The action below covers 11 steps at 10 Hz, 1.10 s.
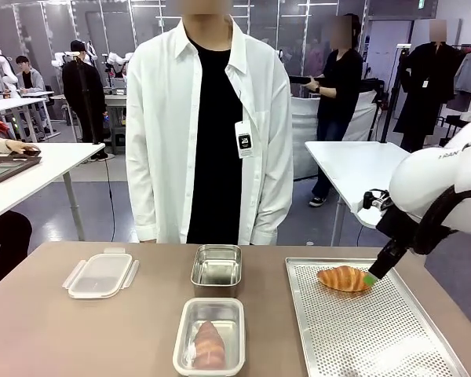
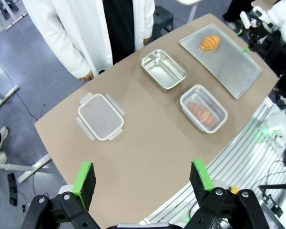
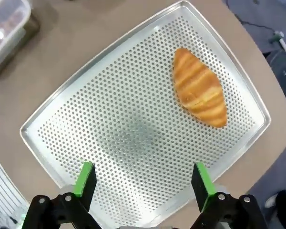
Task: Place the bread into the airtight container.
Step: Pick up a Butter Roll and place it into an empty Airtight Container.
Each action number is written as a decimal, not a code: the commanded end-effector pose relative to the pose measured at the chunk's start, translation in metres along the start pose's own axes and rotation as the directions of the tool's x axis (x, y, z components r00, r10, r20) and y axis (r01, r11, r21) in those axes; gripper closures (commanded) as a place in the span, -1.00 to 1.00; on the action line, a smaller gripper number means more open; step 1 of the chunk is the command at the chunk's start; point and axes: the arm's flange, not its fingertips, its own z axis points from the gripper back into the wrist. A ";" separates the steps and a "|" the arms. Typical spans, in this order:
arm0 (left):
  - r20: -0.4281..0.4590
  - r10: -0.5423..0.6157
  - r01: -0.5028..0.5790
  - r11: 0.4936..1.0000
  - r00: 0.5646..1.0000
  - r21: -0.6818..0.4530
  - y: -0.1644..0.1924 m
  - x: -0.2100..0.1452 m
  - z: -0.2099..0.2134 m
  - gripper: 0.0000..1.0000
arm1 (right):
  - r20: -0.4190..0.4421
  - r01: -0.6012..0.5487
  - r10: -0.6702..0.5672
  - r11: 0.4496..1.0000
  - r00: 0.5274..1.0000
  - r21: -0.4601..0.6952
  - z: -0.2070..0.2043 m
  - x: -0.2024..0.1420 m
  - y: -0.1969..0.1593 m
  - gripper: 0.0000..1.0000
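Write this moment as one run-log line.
right end effector: open, above tray | croissant: on tray, ungripped | near container: holds bread | far container: empty | left end effector: open, raised

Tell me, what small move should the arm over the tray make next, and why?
Probably shift the right end effector over the croissant and lower around it. Its jaws stand open and empty, the croissant lies loose on the tray, not between them, and the far steel container is empty.
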 end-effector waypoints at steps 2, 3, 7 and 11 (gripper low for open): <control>-0.004 -0.018 0.018 1.000 1.000 0.001 0.000 0.000 0.001 -1.00 | -0.096 -0.155 0.153 0.988 0.984 -0.015 -0.015 0.058 -0.029 -1.00; -0.004 -0.018 0.018 1.000 1.000 0.001 0.000 0.000 0.001 -1.00 | -0.130 -0.204 0.202 0.979 0.971 0.001 -0.028 0.072 -0.037 -1.00; -0.004 -0.018 0.018 1.000 1.000 0.001 0.000 0.000 0.001 -1.00 | -0.248 -0.334 0.331 0.942 0.911 0.029 -0.075 0.099 -0.062 -1.00; -0.004 -0.018 0.018 1.000 1.000 0.001 0.000 0.000 0.001 -1.00 | -0.242 -0.460 0.480 0.877 0.843 0.139 -0.104 0.088 -0.087 -1.00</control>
